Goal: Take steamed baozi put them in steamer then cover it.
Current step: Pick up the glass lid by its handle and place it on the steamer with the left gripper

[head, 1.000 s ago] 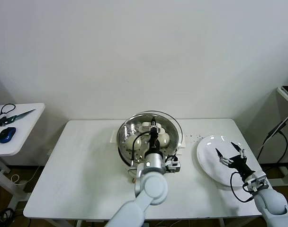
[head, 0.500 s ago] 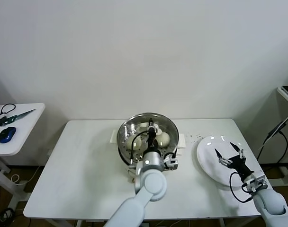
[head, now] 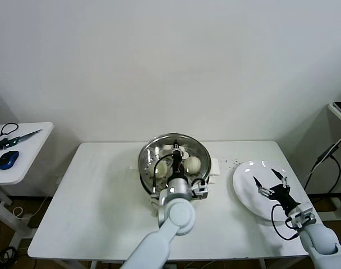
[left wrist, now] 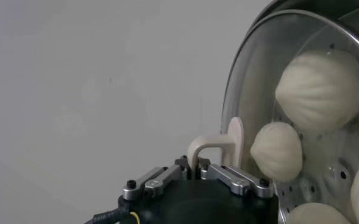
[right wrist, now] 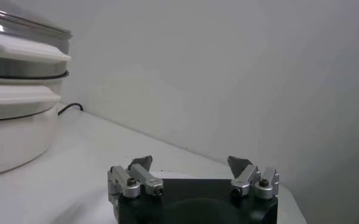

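Clamping white handle of glass cover [left wrist: 261, 79] over steamer [head: 151, 178]: left gripper [head: 178, 162]. Baozi [left wrist: 319, 89] inside. Right gripper [head: 271, 181] spread apart above white plate [head: 246, 196] on desk [head: 103, 202].

The steamer [head: 173, 168] is shiny polished steel; its cover [left wrist: 289, 122] is clear glass (metal-rimmed), the steamed baozi [left wrist: 319, 91] smooth and matt, the counter [head: 92, 202] matt white.

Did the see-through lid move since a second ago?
Yes. The cover, held by the left gripper, shifted left and now lines up with the steamer rim.
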